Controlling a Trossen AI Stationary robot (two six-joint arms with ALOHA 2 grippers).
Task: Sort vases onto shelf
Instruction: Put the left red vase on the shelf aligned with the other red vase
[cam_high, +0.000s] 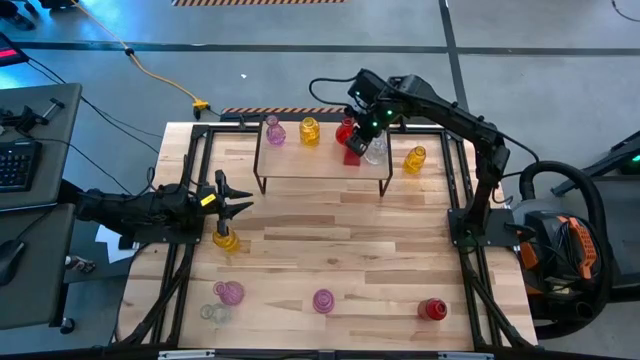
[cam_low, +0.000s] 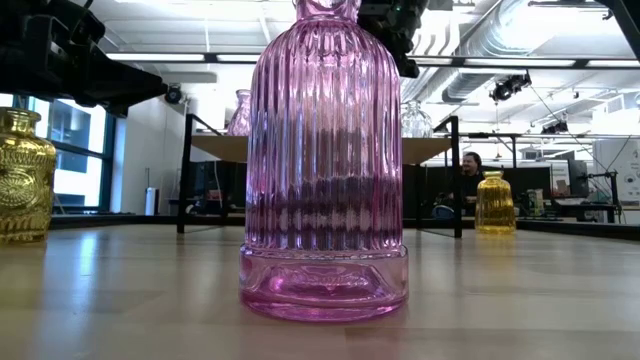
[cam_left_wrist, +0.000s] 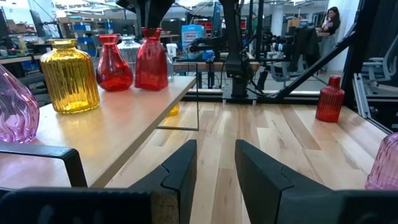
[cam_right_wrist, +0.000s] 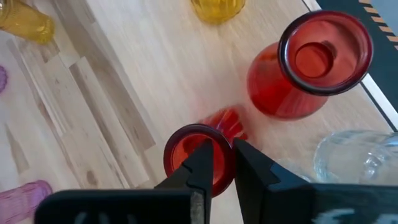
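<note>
Rim of red vase (cam_right_wrist: 198, 158) sits pinched between right gripper (cam_right_wrist: 222, 163) jaws on shelf (cam_right_wrist: 124, 68).

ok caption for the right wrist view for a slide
Right gripper pinching the rim of a red vase on the shelf, beside another red vase.

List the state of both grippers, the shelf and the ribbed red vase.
ribbed red vase, upright on the shelf, gripped at its rim
right gripper, shut on that rim
left gripper, open, empty, above the table
shelf, standing level, partly filled
</note>
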